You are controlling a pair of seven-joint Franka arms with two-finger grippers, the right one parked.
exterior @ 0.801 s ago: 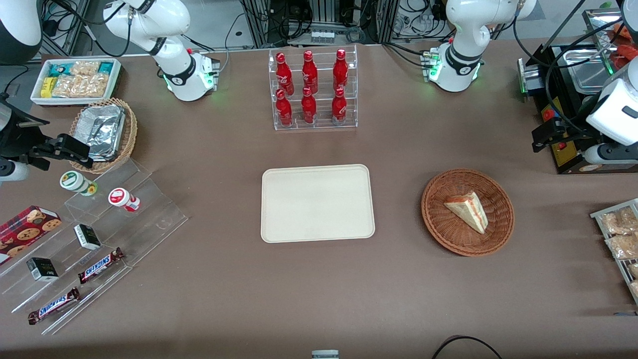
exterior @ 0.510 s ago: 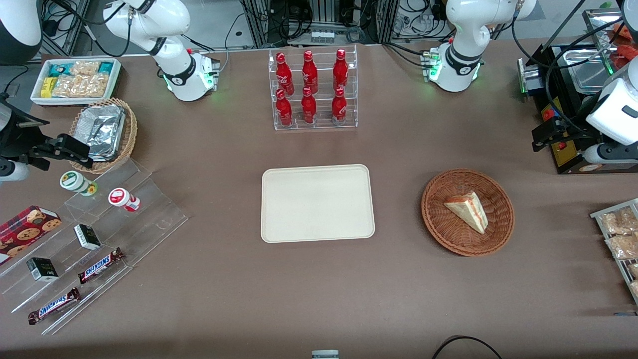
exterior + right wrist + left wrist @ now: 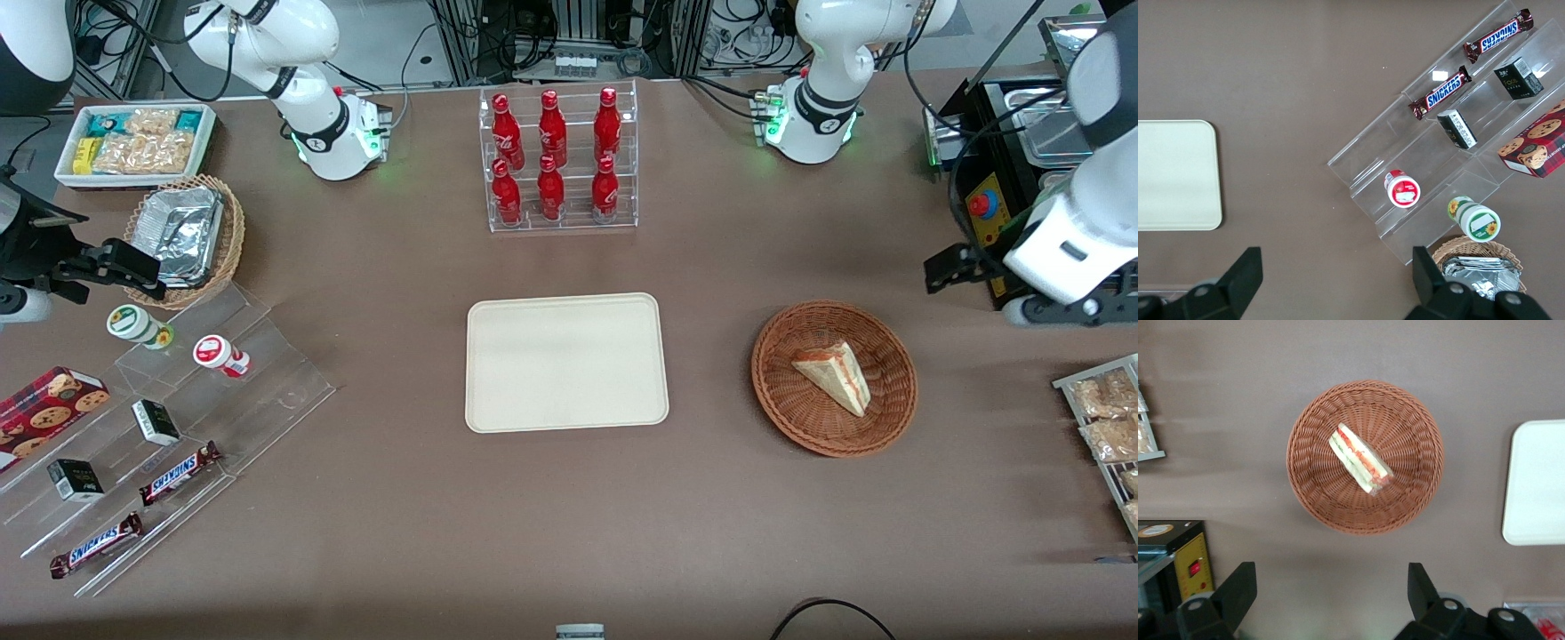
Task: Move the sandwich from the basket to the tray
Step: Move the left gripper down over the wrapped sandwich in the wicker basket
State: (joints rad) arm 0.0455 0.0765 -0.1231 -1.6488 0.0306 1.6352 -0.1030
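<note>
Front view: a triangular sandwich [image 3: 833, 377] lies in the round wicker basket [image 3: 782, 391] toward the working arm's end of the worktop [image 3: 400, 498], ready for pickup. The cream tray [image 3: 566, 362] waits bare at the worktop's middle. The gripper [image 3: 944, 268], near the worktop's edge, has swung closer to the basket than a moment ago.

Left wrist view: the gripper [image 3: 1327, 587] hangs spread wide and holding nothing, looking down on sandwich [image 3: 1360, 459], basket [image 3: 1405, 493] and the tray [image 3: 1537, 483].

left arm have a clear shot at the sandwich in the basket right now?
Probably yes. The sandwich lies alone and uncovered in the basket, nothing over it. The gripper is open, up above the table beside the basket toward the working arm's end, with only bare table between them.
</note>
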